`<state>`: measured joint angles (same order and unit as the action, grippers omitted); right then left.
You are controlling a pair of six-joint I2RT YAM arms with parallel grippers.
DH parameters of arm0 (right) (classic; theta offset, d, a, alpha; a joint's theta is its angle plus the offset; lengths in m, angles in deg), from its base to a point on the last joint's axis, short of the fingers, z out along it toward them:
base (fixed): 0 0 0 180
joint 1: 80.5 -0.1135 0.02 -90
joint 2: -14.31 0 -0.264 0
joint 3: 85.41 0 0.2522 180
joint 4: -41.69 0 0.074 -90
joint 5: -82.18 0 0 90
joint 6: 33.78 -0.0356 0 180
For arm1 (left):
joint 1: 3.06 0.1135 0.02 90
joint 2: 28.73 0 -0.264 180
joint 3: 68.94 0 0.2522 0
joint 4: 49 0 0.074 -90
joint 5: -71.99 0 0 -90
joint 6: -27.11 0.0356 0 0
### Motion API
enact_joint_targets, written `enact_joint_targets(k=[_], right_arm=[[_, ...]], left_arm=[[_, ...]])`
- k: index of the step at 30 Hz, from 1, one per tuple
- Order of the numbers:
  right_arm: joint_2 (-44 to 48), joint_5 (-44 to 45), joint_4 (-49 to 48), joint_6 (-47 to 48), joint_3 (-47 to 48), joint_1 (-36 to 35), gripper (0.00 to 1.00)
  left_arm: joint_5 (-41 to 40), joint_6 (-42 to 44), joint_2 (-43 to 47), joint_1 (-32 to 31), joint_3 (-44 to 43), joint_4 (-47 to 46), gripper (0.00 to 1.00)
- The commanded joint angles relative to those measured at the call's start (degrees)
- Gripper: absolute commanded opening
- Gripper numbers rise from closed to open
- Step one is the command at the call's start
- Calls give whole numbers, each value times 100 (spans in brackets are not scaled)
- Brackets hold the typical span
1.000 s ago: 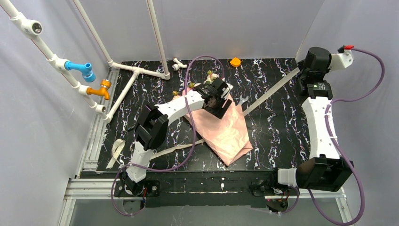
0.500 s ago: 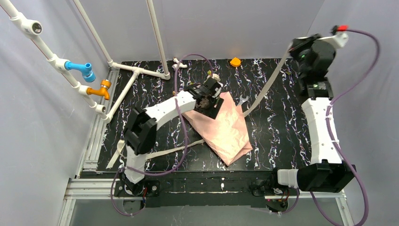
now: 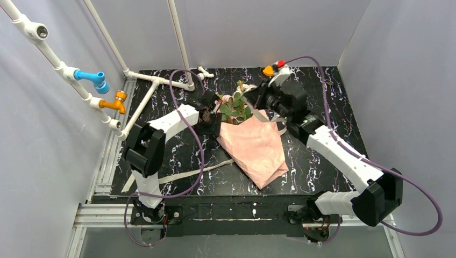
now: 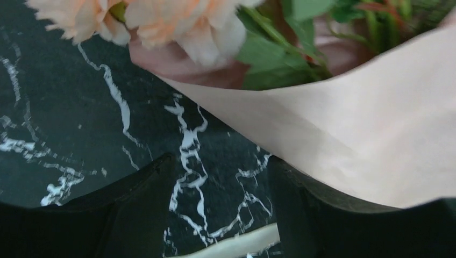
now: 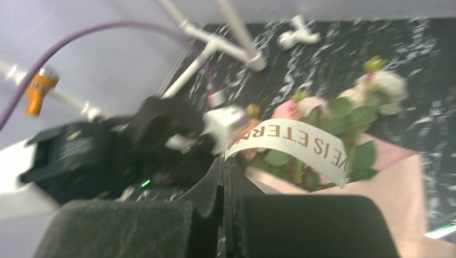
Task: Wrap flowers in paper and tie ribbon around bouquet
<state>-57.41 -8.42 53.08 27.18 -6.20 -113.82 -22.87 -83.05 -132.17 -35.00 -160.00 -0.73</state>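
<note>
Right gripper pinched shut on limp ribbon, best held flat; left gripper gapes at the bouquet's nine o'clock.

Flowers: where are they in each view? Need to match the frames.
Top external: flowers at centre, poking out of the paper's far end.
Left wrist: flowers along the top edge, upper left.
Right wrist: flowers right of centre, behind the ribbon.
Shared landmark: the pink paper under them.
</note>
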Motion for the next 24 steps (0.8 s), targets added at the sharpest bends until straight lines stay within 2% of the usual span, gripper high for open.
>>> enact_joint_targets(k=[1,5,17,20,24], right_arm=[[-178,-25,-586,291,-134,-740,1],[-367,22,-673,286,-278,-1004,1],[-845,348,-967,316,-384,-1027,1],[-980,479,-867,491,-216,-1025,1],[-1071,779,-454,969,45,-1026,1]], left_arm=[[313,134,-564,173,-275,-188,61],[477,238,-1077,273,-810,-169,60],[892,690,-2407,332,-3070,178,61],[807,805,-2353,355,-3441,435,66],[325,861,-1480,356,-2835,505,78]])
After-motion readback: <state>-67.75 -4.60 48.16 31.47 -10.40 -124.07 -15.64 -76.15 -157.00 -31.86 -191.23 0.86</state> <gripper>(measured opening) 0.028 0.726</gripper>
